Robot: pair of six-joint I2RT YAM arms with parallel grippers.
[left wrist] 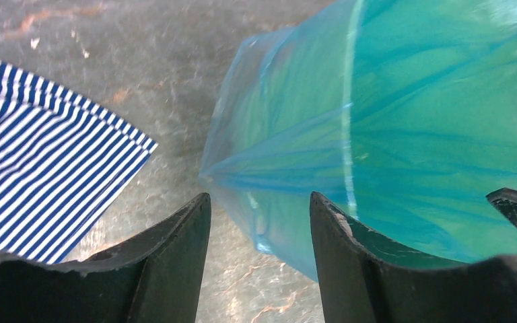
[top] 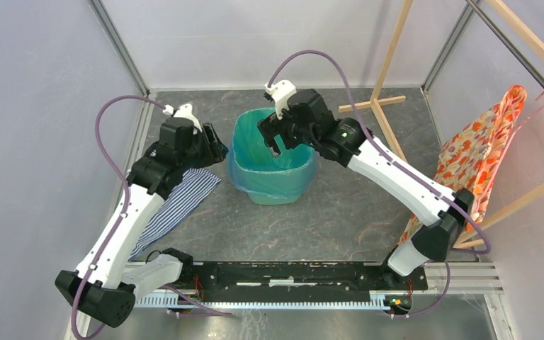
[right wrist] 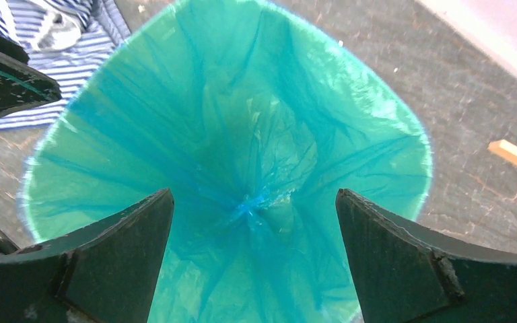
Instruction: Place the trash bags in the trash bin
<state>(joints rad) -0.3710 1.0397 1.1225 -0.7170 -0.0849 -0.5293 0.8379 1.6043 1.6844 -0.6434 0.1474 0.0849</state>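
Nearest the arm bases, a blue-white striped cloth (top: 177, 202) is lying flat on the dark tabletop (top: 340, 212), at about 8 o'clock from the trash bin (top: 275, 197). The bin is standing upright mid-tabletop. The light-blue trash bag (top: 265, 152) is sitting inside it as a liner, its hem folding out over the rim. The left pincer (top: 209, 142) is hanging just beside the bin at 9 o'clock, fingers parted and gripping nothing. Its wrist view is showing the bag's outer skirt lying at 1 o'clock beyond the gap; whether one finger is brushing it I cannot tell. The right pincer (top: 273, 134) is hovering over the bin's mouth, spread wide and empty. Only its wrist view is showing the bag's gathered bottom lying straight below, between the fingers. Farther off at 3 o'clock, an orange floral fabric (top: 478, 152) is draping over a wooden rack (top: 379, 103).
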